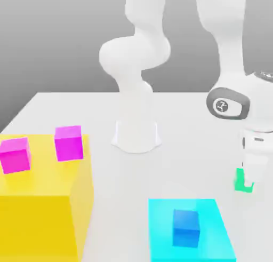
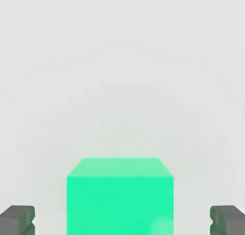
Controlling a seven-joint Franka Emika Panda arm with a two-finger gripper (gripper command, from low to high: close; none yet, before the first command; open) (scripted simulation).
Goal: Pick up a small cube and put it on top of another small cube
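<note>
Green cube (image 1: 243,182) sits on the white table (image 1: 181,117) at the exterior view's right, about midway between front and back, and I see my gripper (image 1: 249,176) lowered right over it, partly covering its upper side. From the hand view, the green cube (image 2: 119,195) lies between the two dark fingertips (image 2: 18,219), which stand well apart on either side with bare table showing between each pad and the cube's faces, so I read the jaws as open and not touching it. The cube looks square to the fingers, resting flat. Just to the left of it, toward the near edge, a blue cube (image 1: 185,227) rests on a flat cyan pad (image 1: 213,213). Far over on the exterior view's left stands a large yellow block (image 1: 48,213), and on its top I count two magenta cubes, one (image 1: 15,155) close to the left edge and the other (image 1: 69,143) beside it further right, apart from each other. The arm's white base (image 1: 135,133) stands at the middle of the table, behind all of these.
</note>
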